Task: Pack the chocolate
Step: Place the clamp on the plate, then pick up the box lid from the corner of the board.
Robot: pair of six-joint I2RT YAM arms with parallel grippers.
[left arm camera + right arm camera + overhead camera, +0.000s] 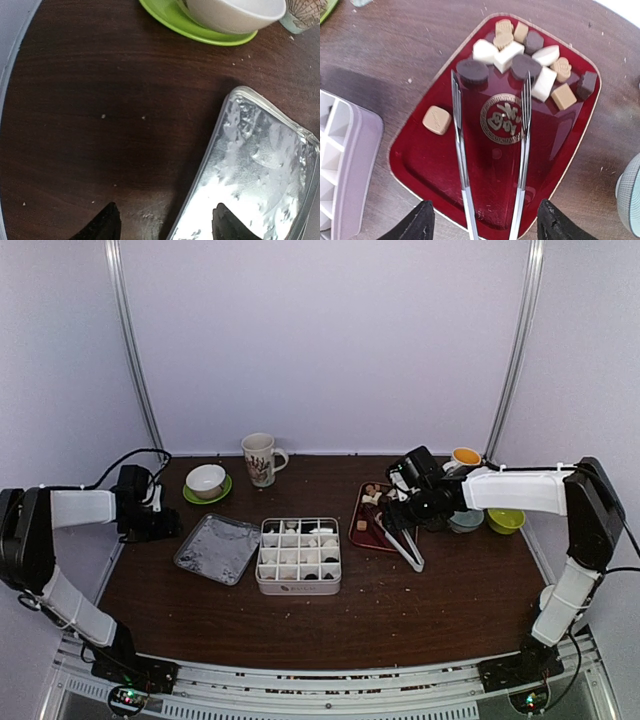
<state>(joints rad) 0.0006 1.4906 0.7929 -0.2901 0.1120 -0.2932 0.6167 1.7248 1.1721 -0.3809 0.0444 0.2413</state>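
- The chocolate [525,65] is heaped at the far end of a red tray [445,165], right of the middle of the counter [440,600]. The heap is straight ahead of the right pincer [486,217]. One tan piece [437,120] sits apart, near the tray's left edge.
- Roughly fourteen pieces lie on the tray: four dark, four white and about six tan. More pieces sit in some cells of one white divided box [298,586] at the counter's middle, too small to count.
- One pair of tongs [461,150] lies over the tray, its tips beside two dark pieces.
- The right pincer stands open astride the tongs' arms, with a gap showing on each side.
- The left pincer [165,220] is open and holds nothing. It hangs over the edge of one silver lid [260,165], toward the counter's left edge.
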